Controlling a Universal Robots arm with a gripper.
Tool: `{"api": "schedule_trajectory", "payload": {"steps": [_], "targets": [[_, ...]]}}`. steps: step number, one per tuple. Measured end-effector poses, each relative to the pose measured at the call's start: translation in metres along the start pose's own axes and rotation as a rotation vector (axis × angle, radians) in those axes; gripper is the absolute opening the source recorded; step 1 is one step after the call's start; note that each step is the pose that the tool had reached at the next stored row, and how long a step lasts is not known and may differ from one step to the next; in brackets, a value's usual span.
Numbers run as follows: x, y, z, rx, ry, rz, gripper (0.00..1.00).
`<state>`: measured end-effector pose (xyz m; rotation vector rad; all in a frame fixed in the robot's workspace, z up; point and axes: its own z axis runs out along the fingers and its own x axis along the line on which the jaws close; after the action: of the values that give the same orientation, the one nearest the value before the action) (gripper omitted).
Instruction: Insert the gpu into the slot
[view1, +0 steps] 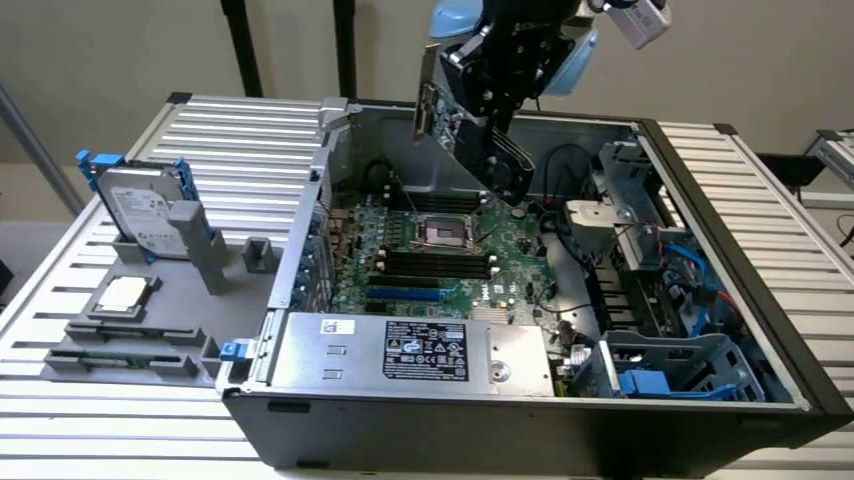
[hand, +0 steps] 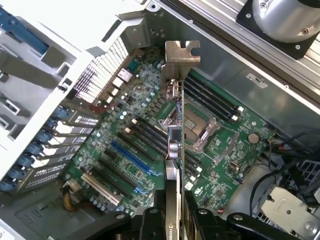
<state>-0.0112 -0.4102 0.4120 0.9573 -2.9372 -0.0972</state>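
End effector (hand: 174, 222) clamps gpu (hand: 174, 145), perhaps hiding part of slot (hand: 129, 156).

PSU (view1: 414, 350): white-label silver box, at case (view1: 534, 440) edge nearest ext. cam;
HDD (view1: 140, 215): upright in grey stand (view1: 200, 245), ext. view's left;
CPU socket (hand: 200, 125): silver square; I see black mem slots (view1: 434, 265) just beside;
Loose chip (view1: 123, 293): flat on grey fixture (view1: 120, 330) near HDD
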Motion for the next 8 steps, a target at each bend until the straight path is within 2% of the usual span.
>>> {"api": "schedule_trajectory", "payload": {"steps": [8], "targets": [[0.0000, 0.0000, 0.0001, 0.0065, 0.0078, -0.146, 0.26]]}}
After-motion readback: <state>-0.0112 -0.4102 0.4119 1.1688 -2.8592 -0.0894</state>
